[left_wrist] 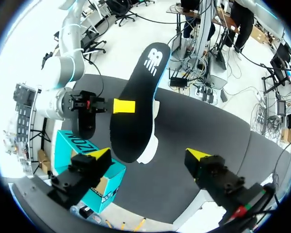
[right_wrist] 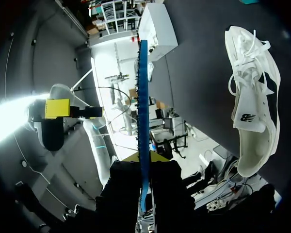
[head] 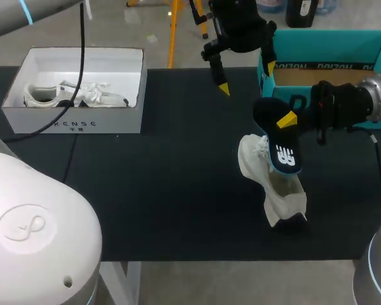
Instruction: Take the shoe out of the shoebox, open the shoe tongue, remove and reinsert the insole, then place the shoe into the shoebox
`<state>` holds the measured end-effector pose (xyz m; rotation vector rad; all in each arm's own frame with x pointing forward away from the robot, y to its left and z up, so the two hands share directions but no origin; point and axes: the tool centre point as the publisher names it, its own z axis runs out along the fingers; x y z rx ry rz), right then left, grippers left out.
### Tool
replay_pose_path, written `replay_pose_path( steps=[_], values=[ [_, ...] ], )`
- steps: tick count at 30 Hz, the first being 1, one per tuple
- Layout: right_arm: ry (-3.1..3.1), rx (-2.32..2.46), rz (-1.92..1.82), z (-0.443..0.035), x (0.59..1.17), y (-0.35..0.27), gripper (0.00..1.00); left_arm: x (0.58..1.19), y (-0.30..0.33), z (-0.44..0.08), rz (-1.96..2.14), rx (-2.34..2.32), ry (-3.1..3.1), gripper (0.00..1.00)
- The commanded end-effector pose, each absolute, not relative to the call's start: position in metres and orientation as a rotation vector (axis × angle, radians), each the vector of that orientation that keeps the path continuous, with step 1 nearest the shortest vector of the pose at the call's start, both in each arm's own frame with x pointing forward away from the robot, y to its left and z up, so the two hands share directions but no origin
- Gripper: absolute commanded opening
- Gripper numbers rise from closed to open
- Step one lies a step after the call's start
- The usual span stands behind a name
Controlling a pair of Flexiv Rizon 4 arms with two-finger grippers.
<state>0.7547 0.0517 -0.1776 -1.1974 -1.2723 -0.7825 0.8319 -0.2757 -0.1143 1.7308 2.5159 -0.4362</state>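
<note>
R gripper [head: 286, 119] clamped on black insole [head: 283, 155], long axis far-to-near, logo end nearest, over white sneaker [head: 276, 190]; L gripper [head: 246, 77] fingers apart.

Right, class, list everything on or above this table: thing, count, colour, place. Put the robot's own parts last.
table: one, black, under everything.
white box: one, white, far left of the table, with white items inside that cannot be made out.
teal box: one, teal, far right of the table, open at the top.
shoe: one, white, on the table right of the middle.
insole: one, black with a blue edge, held just above the shoe.
cable: one, black, running over the white box.
left hand: one, black with yellow tips, open, beside the teal box.
right hand: one, black with yellow tips, shut on the insole.
</note>
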Motion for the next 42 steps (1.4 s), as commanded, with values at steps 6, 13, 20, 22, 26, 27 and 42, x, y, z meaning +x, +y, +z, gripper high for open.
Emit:
replay_pose_path(
  steps=[6,13,20,22,26,27,42],
  values=[
    [-1.330,-1.212,-0.823,-0.182,0.737,0.052,0.00,0.833,-0.279,-0.112,-0.353,1.790,2.580,1.00],
    [-1.293,-1.232,-0.845,-0.199,0.722,0.060,0.00,0.833,-0.279,-0.112,-0.353,1.790,2.580,1.00],
    [-1.270,-1.255,-0.855,-0.207,0.718,0.071,0.00,0.833,-0.279,-0.112,-0.353,1.790,2.580,1.00],
    [-1.273,-1.287,-0.850,-0.206,0.719,0.071,0.00,0.833,-0.279,-0.112,-0.353,1.790,2.580,1.00],
    [-1.273,-1.287,-0.850,-0.206,0.719,0.071,0.00,0.833,-0.279,-0.112,-0.353,1.790,2.580,1.00],
    [-1.273,-1.287,-0.850,-0.206,0.719,0.071,0.00,0.833,-0.279,-0.112,-0.353,1.790,2.580,1.00],
    [-1.273,-1.287,-0.850,-0.206,0.719,0.071,0.00,0.821,-0.227,-0.120,-1.222,1.457,2.162,1.00]
  ],
)
